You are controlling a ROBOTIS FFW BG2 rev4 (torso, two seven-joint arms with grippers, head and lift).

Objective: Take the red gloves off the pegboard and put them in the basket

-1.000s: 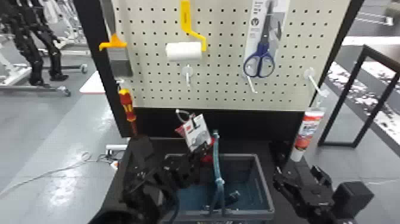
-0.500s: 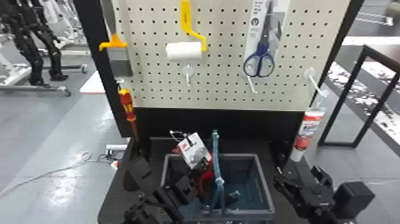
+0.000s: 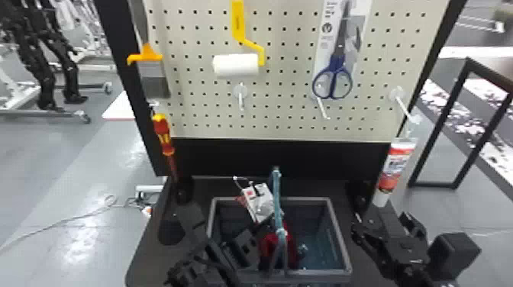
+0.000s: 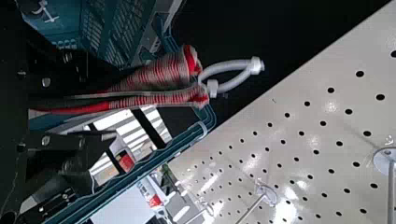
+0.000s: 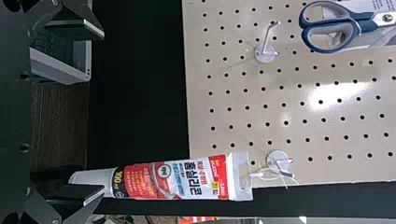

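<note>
In the head view my left gripper is low over the left part of the basket, starting to let go of the red gloves. The gloves are inside the basket's opening behind its upright handle, and their white card tilts up toward the back left. In the left wrist view the striped cuffs of the gloves stick out past my left gripper, with a pale loop at their end. My right gripper waits at the right; the right wrist view has this gripper with its fingers wide apart, holding nothing.
A silicone tube hangs from a right hook, its nozzle close to my right gripper. A red and yellow screwdriver hangs left. On the pegboard are a scraper, roller and scissors.
My left gripper came down and then to the right with the gloves, which sank deeper into the basket's opening. The white card dropped and tilted with them. My right arm kept still.
</note>
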